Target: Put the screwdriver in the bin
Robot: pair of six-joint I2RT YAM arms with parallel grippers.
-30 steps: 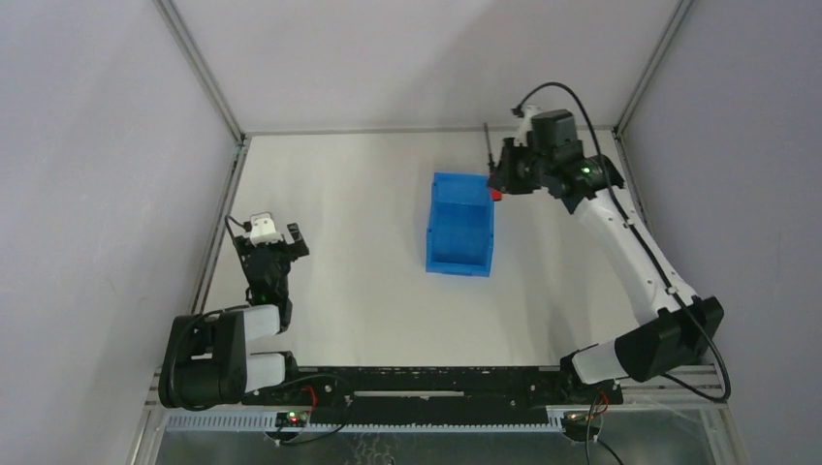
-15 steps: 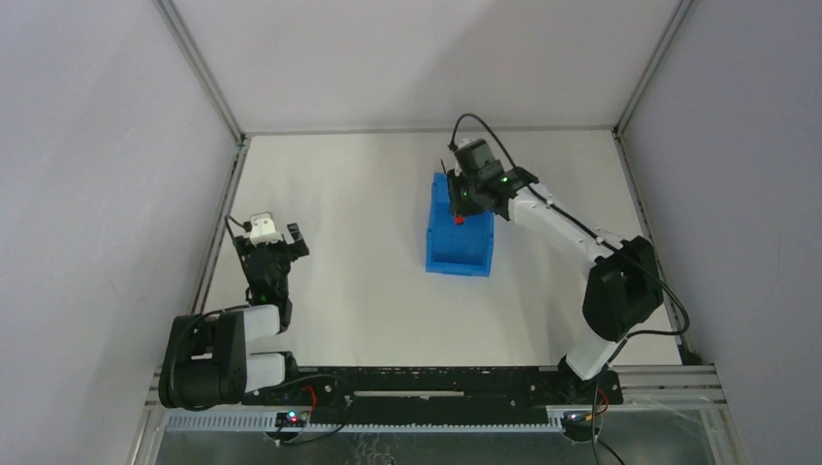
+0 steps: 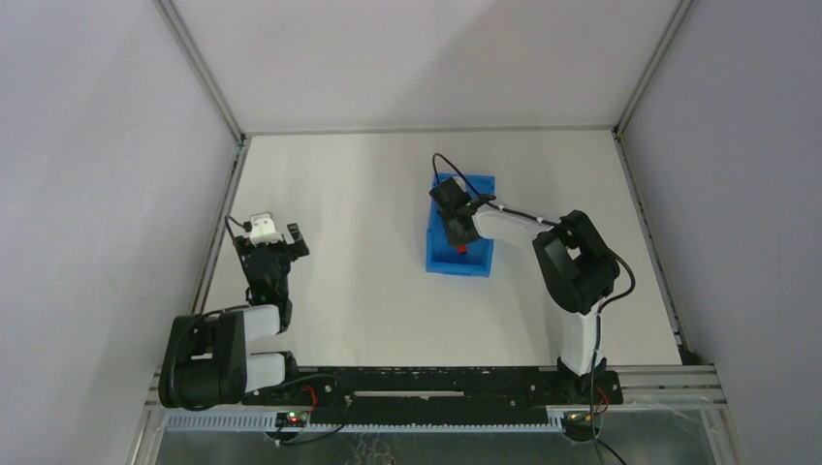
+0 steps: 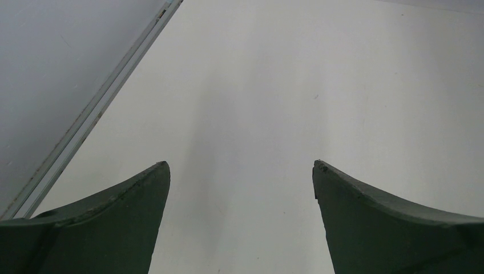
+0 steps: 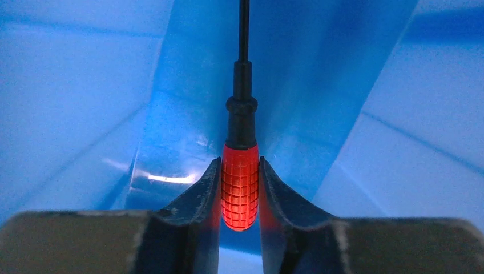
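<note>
Left: left gripper (image 4: pixel 241 171) w/ fingers spread wide above bare white table (image 4: pixel 297 68). Centre-right: right gripper (image 5: pixel 240 169) pinches the ribbed red handle of a small dark-shafted screwdriver (image 5: pixel 240 194), held inside bright blue rectangular plastic bin (image 5: pixel 85 85). Prob. light and stiff; the ribbed handle gives the surest hold, the thin shaft looks slippery.

One bright blue plastic bin (image 3: pixel 480 263). One small screwdriver (image 5: pixel 240 188) with a red handle. Two robot arms: one left arm (image 3: pixel 254 325), one right arm (image 3: pixel 572 266). Two pincers, the left pincer (image 4: pixel 241 165) and the right pincer (image 5: pixel 240 162), each with two dark fingers (image 4: pixel 114 228), four in all. One white tabletop (image 3: pixel 359 223).
</note>
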